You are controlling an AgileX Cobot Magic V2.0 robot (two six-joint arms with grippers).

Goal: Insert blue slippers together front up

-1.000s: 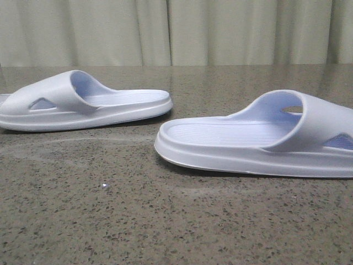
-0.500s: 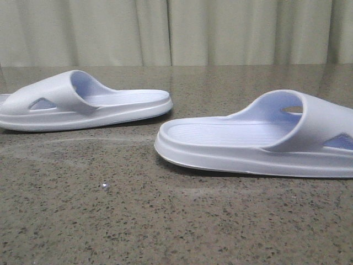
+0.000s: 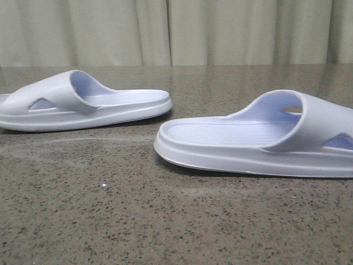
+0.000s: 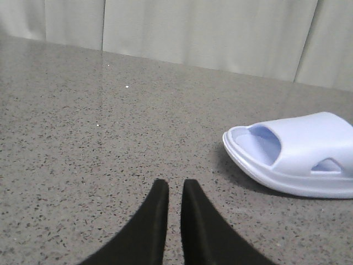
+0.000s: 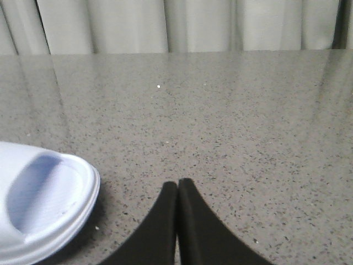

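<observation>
Two pale blue-white slippers lie sole-down and apart on the speckled stone table. The left slipper [image 3: 83, 102] has its strap at the left. The right slipper [image 3: 259, 138] is nearer, with its strap at the right. Neither gripper shows in the front view. In the left wrist view my left gripper [image 4: 175, 185] is empty over bare table, its fingers a narrow slit apart, and a slipper [image 4: 298, 154] lies well off to one side. In the right wrist view my right gripper [image 5: 177, 183] is empty with fingers pressed together, and a slipper's rounded end [image 5: 44, 210] lies beside it, apart.
The grey speckled table [image 3: 165, 221] runs back to a pale curtain [image 3: 176, 30]. A small bright speck [image 3: 104, 186] lies on the table in front of the slippers.
</observation>
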